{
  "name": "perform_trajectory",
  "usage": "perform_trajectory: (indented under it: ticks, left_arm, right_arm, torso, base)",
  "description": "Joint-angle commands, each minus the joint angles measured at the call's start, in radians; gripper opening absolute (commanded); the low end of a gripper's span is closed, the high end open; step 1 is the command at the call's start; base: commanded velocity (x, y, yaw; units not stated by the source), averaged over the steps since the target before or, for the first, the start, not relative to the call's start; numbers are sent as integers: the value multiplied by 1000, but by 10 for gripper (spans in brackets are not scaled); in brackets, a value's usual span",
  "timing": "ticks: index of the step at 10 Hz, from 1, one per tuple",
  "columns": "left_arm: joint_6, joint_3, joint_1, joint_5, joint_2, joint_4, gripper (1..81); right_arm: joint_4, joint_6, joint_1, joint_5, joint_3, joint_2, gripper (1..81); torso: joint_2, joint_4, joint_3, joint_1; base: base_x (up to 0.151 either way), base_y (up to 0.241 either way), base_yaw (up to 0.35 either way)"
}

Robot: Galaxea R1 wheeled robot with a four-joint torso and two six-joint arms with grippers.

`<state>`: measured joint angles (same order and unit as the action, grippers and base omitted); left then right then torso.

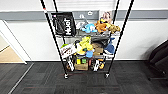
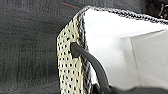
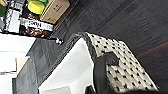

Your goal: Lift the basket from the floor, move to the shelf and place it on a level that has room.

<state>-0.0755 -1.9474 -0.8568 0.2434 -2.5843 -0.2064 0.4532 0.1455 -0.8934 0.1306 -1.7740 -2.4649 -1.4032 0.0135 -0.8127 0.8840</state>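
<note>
- Head view: straight ahead, a tall black wire shelf (image 1: 86,42) on small wheels, standing on the dark carpet floor (image 1: 45,80) against a white wall (image 1: 32,37) with a grey band.
- On an upper tier, a black bag (image 1: 63,23) with white lettering at one end, beside plush toys (image 1: 100,26) in blue, orange and tan.
- On the middle tier, a yellow plush toy (image 1: 85,45), a blue one just below it, and a printed box (image 1: 67,50) tilted at the front corner.
- On the bottom tier, a cardboard box (image 1: 81,66) among smaller items too blurred to name.
- At the picture's left edge, a strip of tan wood flooring (image 1: 8,55); at the right edge, a dark chair-like shape (image 1: 160,60).
- Left wrist view: close up on the basket (image 2: 68,62), cream weave with dark flecks, dark rim, white lining (image 2: 110,50); carpet behind and below it.
- A dark loop handle (image 2: 87,60) running from the basket's side wall toward the camera; left gripper's fingers not made out, so cannot tell whether spread or pinching.
- Right wrist view: other end of the basket (image 3: 120,67), checkered wall and white lining, seemingly above the carpet, with the shelf's bottom tier and its cardboard box (image 3: 53,10) near.
- A dark handle (image 3: 102,70) arching over this wall too; right gripper's grip likewise impossible to tell.
</note>
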Motion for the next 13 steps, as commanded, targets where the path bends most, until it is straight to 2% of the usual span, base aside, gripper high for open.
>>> perform_trajectory:
  ticks: [1, 6, 7, 10, 13]
  left_arm:
    - [10, 60, 150, 62, 65, -16, 10]
    - [10, 174, 189, 65, 203, -47, 10]
    - [11, 180, 189, 66, 202, -47, 10]
    - [11, 182, 187, 73, 194, -47, 10]
    - [11, 234, 195, 66, 222, -48, 10]
  right_arm:
    - [22, 19, 95, -32, 38, 8, 10]
    - [16, 20, 41, -16, 54, 10, 10]
    - [16, 20, 41, -16, 65, 18, 10]
    - [16, 20, 46, -16, 120, 54, 10]
    - [16, 20, 63, -14, 174, 91, 10]
  torso:
    - [96, 0, 0, -62]
    - [267, 0, 3, -172]
    - [298, 0, 87, -192]
    - [380, 0, 120, -244]
    - [472, 0, 214, -304]
  base:
    - [0, 0, 0]
    - [0, 0, 0]
    - [0, 0, 0]
    - [0, 0, 0]
    - [0, 0, 0]
